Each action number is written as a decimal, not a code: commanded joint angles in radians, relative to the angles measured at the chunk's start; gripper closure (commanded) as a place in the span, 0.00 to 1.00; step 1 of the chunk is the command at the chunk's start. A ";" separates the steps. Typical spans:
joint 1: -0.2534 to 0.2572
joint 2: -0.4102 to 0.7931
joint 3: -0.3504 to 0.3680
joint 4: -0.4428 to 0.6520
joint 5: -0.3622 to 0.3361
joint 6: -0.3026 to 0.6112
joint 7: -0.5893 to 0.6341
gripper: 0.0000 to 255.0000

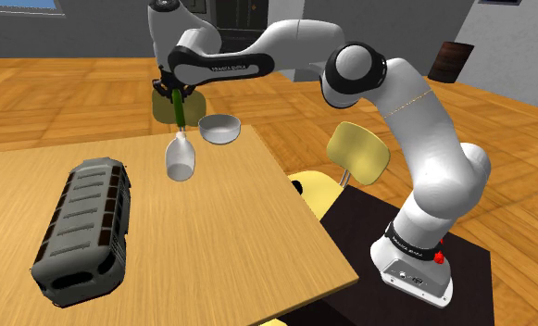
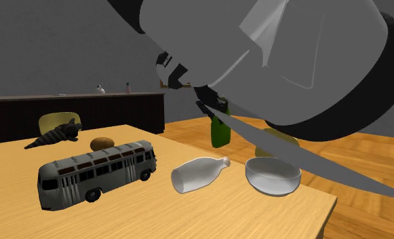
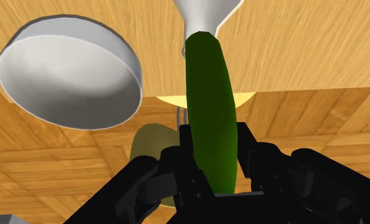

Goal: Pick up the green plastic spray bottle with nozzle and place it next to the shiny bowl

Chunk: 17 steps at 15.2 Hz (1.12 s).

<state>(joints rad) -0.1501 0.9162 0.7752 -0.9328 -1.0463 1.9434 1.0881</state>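
Gripper (image 3: 214,167) clenched on green bottle (image 3: 209,108), held above table (image 3: 304,44) edge w/ long axis straight out along jaws, tip down, bowl (image 3: 69,73) just beside.

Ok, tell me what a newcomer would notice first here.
The arm looms across the second exterior view's upper right, its gripper clasping a green bottle at the table's far edge. A grey bus stands on the table toward the shoulder view's left, with a white bottle lying beside the bowl farther back.
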 commanded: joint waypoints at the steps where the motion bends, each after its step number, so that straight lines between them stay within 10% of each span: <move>1: -0.008 0.002 -0.003 -0.023 -0.005 0.019 0.014 1.00; 17: -0.038 0.052 -0.041 -0.148 -0.067 0.154 0.117 1.00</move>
<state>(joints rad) -0.1955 0.9544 0.7391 -1.0716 -1.1092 2.0930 1.1939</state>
